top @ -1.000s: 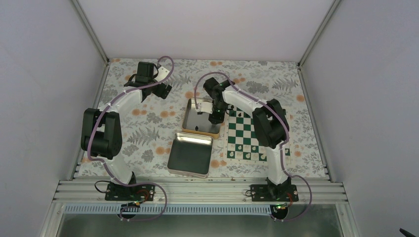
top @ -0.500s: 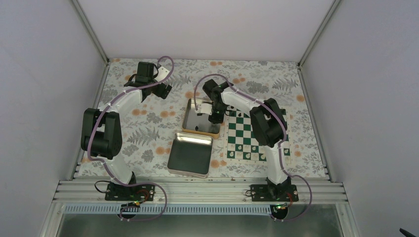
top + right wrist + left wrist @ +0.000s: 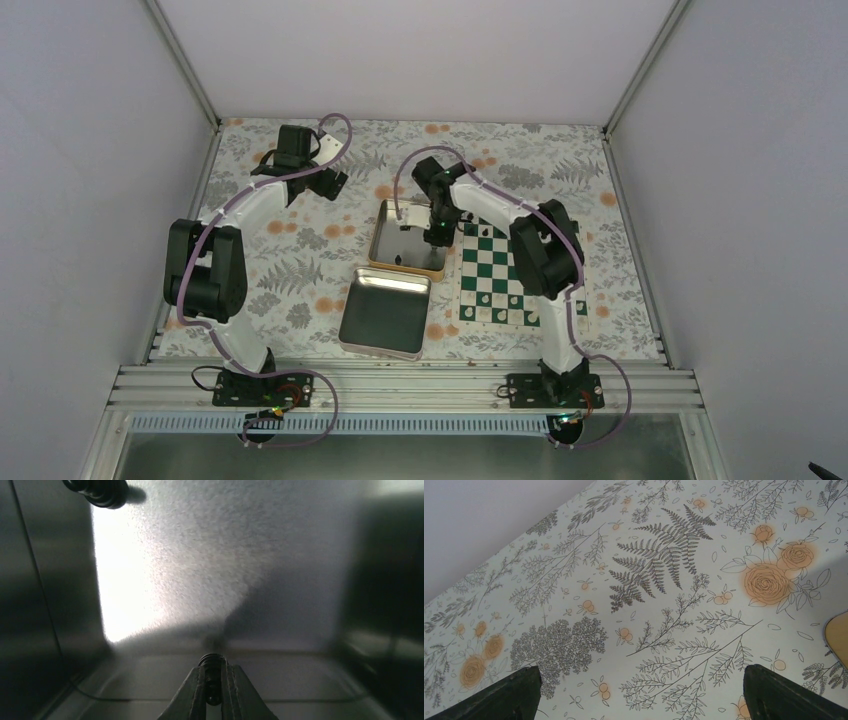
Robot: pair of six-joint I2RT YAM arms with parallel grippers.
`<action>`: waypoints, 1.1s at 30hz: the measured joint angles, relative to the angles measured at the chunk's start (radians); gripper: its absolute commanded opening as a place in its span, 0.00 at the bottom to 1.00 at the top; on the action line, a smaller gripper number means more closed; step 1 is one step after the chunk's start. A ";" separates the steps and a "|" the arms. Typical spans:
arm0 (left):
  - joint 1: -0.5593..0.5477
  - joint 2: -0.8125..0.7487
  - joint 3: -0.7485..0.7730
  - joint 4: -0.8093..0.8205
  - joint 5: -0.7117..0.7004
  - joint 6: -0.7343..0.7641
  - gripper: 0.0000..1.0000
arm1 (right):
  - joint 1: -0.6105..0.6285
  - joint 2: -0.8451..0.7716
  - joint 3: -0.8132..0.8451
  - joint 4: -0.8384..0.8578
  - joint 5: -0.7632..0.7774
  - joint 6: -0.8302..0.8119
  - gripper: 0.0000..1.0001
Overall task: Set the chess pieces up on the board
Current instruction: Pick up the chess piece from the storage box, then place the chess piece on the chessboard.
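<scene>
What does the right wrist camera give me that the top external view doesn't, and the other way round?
Only the right wrist view: the right tool shut on a small black chess piece in the tin. Only the top external view: the board just right of that tin, the second tin nearer the bases, and the left tool off over the floral tablecloth. Both: the right tool down inside the tin.
</scene>
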 measured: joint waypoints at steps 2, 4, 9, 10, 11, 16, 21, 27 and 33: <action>0.000 0.000 0.000 0.000 0.000 0.000 1.00 | -0.008 -0.019 0.013 -0.013 -0.001 0.000 0.04; 0.000 0.000 0.000 0.000 0.000 0.000 1.00 | -0.021 -0.051 0.039 -0.027 -0.002 0.001 0.04; 0.000 0.000 0.000 0.000 0.000 0.000 1.00 | -0.103 -0.193 0.078 -0.035 -0.002 0.001 0.05; 0.000 0.000 0.000 0.000 0.000 0.000 1.00 | -0.132 -0.222 0.079 -0.035 -0.003 0.001 0.05; -0.001 0.000 0.001 -0.001 0.000 0.000 1.00 | -0.172 -0.249 0.079 -0.037 -0.004 0.001 0.05; -0.008 0.002 0.005 -0.001 0.000 0.000 1.00 | -0.389 -0.332 0.005 -0.015 -0.002 -0.004 0.05; -0.023 0.007 0.011 -0.001 0.000 0.000 1.00 | -0.608 -0.383 -0.178 0.012 -0.008 -0.015 0.06; -0.035 0.018 0.015 -0.002 0.000 0.000 1.00 | -0.718 -0.391 -0.347 0.058 -0.025 -0.030 0.07; -0.037 0.018 0.016 -0.002 0.000 0.000 1.00 | -0.772 -0.359 -0.373 0.125 -0.039 -0.042 0.07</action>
